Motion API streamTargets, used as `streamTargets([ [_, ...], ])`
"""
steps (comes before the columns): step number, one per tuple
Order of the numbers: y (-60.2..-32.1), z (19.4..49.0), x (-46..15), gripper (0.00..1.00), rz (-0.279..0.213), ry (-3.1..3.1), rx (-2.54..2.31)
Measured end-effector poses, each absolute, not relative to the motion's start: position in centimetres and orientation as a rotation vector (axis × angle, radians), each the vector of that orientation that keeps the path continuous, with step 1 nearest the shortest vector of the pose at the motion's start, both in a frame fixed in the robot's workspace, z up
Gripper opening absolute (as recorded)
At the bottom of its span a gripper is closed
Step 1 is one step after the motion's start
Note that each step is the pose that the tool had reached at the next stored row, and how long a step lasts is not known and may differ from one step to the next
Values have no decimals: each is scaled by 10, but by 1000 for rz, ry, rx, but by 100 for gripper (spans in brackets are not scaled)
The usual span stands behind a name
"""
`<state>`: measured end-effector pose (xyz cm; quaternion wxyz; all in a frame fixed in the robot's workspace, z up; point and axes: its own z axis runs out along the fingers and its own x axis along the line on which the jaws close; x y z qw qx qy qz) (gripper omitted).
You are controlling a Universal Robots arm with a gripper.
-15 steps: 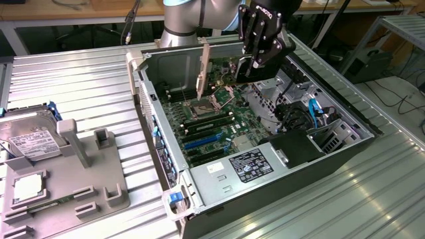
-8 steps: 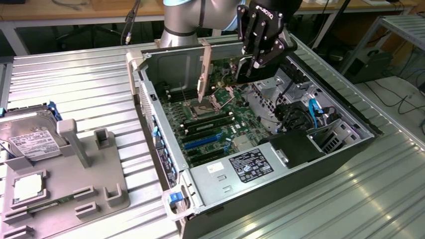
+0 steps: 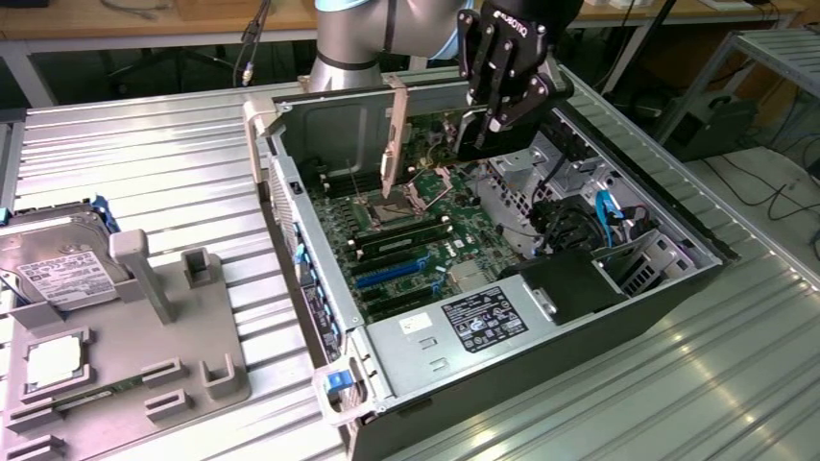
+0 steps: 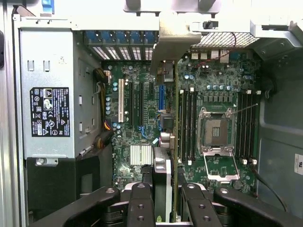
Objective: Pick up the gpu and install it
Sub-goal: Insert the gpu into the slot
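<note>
Gpu [image 3: 398, 125] hangs on its edge in the upper middle of the frame, pinched tight by the gripper [image 3: 482, 144], over the board [image 3: 429, 235] and not yet in a slot, so the install step needs it lined up straight, I think.

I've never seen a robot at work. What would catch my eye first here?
First, the black gripper hangs over an open computer case in the middle of the exterior view, holding the gpu on edge above the green motherboard. On the exterior view's left, a hard drive sits in a grey holder.
</note>
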<state>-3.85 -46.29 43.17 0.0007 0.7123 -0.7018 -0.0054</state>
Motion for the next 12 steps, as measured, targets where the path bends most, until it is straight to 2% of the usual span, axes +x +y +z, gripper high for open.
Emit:
streamTargets([
  [12, -458, 415, -38, 28, -17, -2204, 2237],
])
